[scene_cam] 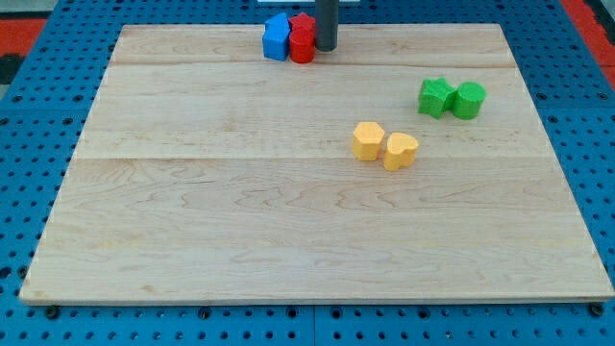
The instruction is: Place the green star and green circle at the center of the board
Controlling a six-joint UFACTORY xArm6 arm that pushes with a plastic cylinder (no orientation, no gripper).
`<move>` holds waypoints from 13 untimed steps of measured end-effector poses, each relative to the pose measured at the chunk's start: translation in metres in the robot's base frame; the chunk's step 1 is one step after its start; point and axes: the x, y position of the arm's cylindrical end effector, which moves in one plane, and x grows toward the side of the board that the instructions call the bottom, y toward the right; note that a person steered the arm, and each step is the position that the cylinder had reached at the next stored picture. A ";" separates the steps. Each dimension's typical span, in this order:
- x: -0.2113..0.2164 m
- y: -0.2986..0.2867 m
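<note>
The green star point(435, 97) and the green circle point(470, 100) sit touching side by side at the view's right, on the upper half of the wooden board point(240, 240). The star is on the left of the pair. My tip point(326, 48) is at the view's top centre, just right of the red blocks point(302, 40), far to the upper left of the green pair.
A blue block point(277, 37) sits against the red blocks at the view's top edge. Two yellow blocks point(368, 140) point(400, 151) lie touching just right of the board's middle, below and left of the green pair. A blue pegboard point(29, 144) surrounds the board.
</note>
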 end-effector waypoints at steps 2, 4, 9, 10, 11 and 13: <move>-0.016 0.043; -0.031 0.056; 0.020 0.237; 0.091 0.250; 0.127 0.241; 0.117 0.177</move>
